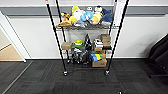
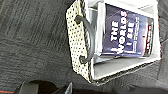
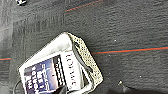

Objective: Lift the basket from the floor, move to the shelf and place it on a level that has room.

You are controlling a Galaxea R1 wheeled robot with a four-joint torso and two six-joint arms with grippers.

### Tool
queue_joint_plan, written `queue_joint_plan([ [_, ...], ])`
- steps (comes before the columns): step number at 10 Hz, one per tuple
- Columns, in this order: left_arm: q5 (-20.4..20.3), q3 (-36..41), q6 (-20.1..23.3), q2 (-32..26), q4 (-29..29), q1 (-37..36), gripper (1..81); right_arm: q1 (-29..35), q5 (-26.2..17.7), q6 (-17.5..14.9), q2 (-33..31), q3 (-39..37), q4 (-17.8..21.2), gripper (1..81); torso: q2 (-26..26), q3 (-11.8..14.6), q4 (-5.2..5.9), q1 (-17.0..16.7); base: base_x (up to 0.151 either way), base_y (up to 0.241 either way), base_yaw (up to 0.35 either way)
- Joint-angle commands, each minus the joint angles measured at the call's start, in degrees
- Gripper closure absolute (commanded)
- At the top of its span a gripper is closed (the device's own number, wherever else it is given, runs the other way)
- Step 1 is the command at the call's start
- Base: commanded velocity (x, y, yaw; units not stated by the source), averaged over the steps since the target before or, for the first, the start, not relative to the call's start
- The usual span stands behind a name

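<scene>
The shelf (image 1: 56, 37) stands straight ahead against the white wall, a black wire rack on casters. One tier holds plush toys (image 1: 86, 16); lower tiers hold cardboard boxes (image 1: 99, 62) and small items. Its posts run past the picture's top edge, so any level above the toys is cut off. The basket (image 2: 76, 42) is cream woven with a dark loop handle (image 2: 87, 37) and holds a dark blue book (image 2: 127, 32). It lies over the dark carpet floor (image 1: 82, 82). A dark part of my left gripper (image 2: 67, 88) sits close beside it. The right wrist view shows the basket (image 3: 86, 58) from its other end.
A doorway onto light wooden flooring (image 1: 8, 53) opens at the left. Dark furniture (image 1: 160, 55) stands at the right wall. Thin red lines (image 3: 130, 50) cross the carpet, and a caster (image 3: 21, 2) shows near the basket. Carpet stretches between me and the rack.
</scene>
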Motion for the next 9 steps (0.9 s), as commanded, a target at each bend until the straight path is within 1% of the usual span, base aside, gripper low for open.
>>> queue_joint_plan([
  [1,5.9,-0.2,-0.3,1.2,-0.6,-5.5,1.0,7.0,-3.3,0.1,-0.6,-0.3,1.4,1.0,-5.5,0.0,0.00,3.6,0.000,0.000,0.000],
  [3,6.0,-0.3,-0.3,2.3,-0.5,-5.5,1.0,7.1,-3.3,0.3,0.2,-1.2,1.4,1.0,-9.4,0.0,0.00,6.0,0.000,0.000,0.000],
  [4,6.0,-0.2,-0.3,2.4,-0.6,-5.3,1.0,7.2,-3.3,0.2,1.0,-1.9,1.4,1.0,-11.4,-5.2,0.00,7.3,0.000,0.000,0.000],
  [5,6.0,-0.2,-0.3,2.1,-0.8,-5.1,1.0,7.6,-3.4,0.2,2.0,-2.6,1.4,1.0,-7.5,-5.4,0.00,4.7,0.000,0.000,0.000],
  [6,6.0,-0.2,-0.3,1.9,-0.9,-5.0,1.0,8.1,-3.4,0.2,3.1,-3.4,1.2,1.0,-8.7,-5.6,0.00,5.4,0.000,0.000,0.000],
  [7,5.9,-0.3,-0.2,1.8,-0.9,-5.1,1.0,8.6,-3.4,0.2,4.0,-4.2,1.1,1.0,-9.0,-6.5,0.00,5.6,0.000,0.000,0.000],
  [8,5.9,-0.2,-0.3,1.8,-0.9,-5.1,1.0,8.8,-3.5,0.2,4.5,-4.7,1.1,1.0,-9.5,-2.8,0.00,5.8,0.000,0.000,0.000],
  [9,6.0,-0.2,-0.3,1.9,-0.8,-5.1,1.0,9.1,-4.5,0.2,5.0,-5.0,1.2,1.0,-9.6,-4.4,0.00,6.0,0.000,0.000,0.000],
])
